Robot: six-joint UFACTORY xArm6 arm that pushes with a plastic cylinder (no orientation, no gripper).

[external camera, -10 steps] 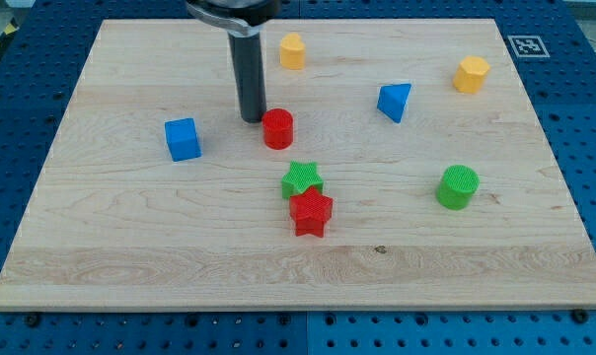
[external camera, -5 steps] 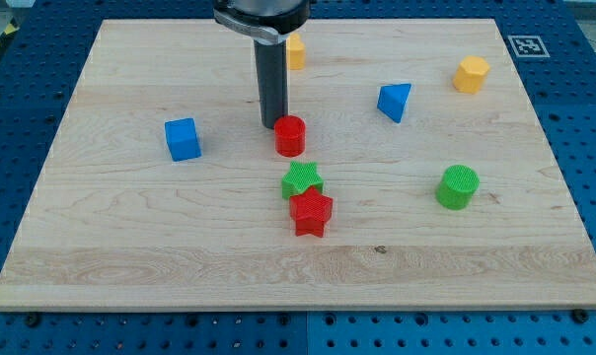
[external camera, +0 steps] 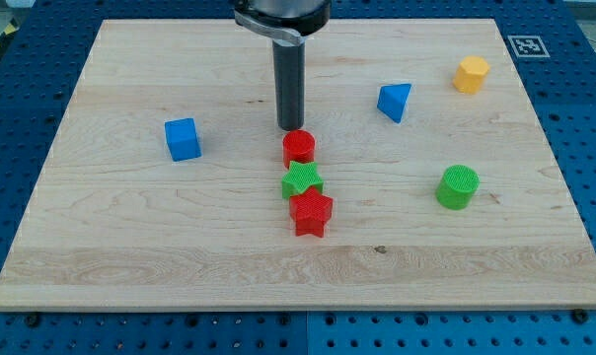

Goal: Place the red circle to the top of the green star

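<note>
Eight blocks on the tabletop [external camera: 101, 247]. Over the last second the red circle [external camera: 299, 148] slid right and down from mid-frame, and my tip [external camera: 291, 128] tracked with it; tip now sits at the circle's upper-left edge, touching or nearly so. Circle is now directly above the green star [external camera: 302, 181], just beside it, possibly touching its top point. Judgement: placement is essentially there; any further push risks shoving the star.

No pincer on this rig, just the rod, so nothing to report as wide, narrow or holding.

Surroundings:
- red star [external camera: 311, 212] touching the green star's lower edge, so the three form a vertical stack at centre frame. A hard push down would move all of them.
- blue cube [external camera: 183, 139] centre left, well apart.
- blue triangular block [external camera: 395, 102] upper right of centre, clear.
- green cylinder [external camera: 458, 186] right, clear.
- orange block [external camera: 471, 74] upper right, clear.

Nothing stands between the circle and the star.
</note>
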